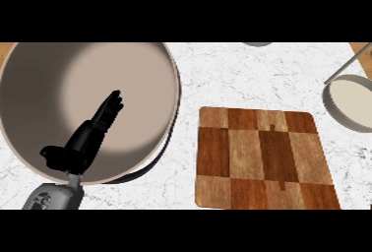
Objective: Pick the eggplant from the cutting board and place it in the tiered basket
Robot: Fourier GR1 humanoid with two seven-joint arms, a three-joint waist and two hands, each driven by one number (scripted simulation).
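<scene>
A wooden checkered cutting board (pixel 263 158) lies at the lower right of the marble counter, and nothing rests on it. No eggplant shows anywhere in the head view. A large round beige bowl (pixel 44 74), seemingly a tier of the basket, fills the upper left. My left hand (pixel 85 140) comes up from the lower left edge and is over that bowl's near side, with its fingers straight and pointing up and to the right. It holds nothing. My right hand is out of sight.
A smaller cream-coloured round dish (pixel 352 101) with a thin metal rod (pixel 349 64) above it sits at the right edge. A grey rounded object (pixel 256 44) peeks in at the top edge.
</scene>
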